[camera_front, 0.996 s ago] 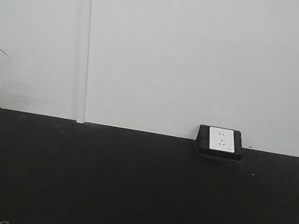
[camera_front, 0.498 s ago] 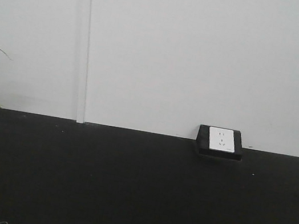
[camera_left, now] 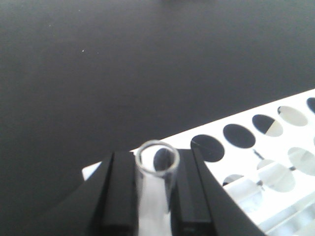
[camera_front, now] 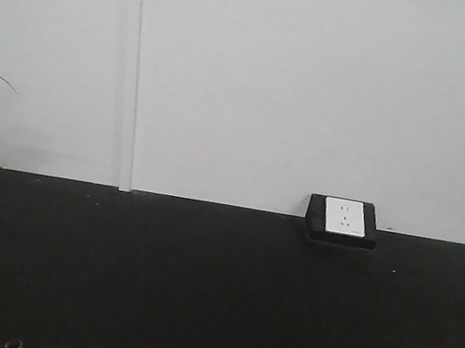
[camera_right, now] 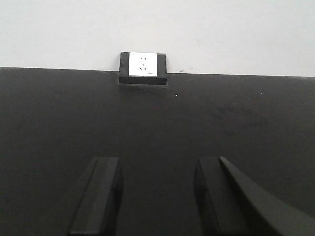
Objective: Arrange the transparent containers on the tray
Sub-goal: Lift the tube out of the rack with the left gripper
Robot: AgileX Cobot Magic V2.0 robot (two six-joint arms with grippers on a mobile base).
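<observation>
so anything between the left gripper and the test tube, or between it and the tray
Nothing between them: the left gripper is clamped on the test tube, by the white rack. No view shows the tray, so that path is unknown.

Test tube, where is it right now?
In the left wrist view, the test tube stands upright, clamped in the left gripper at the corner of the white holed rack; the front view shows its rim at bottom edge.

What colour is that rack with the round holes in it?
The rack is white; the left wrist view shows it best.
</observation>
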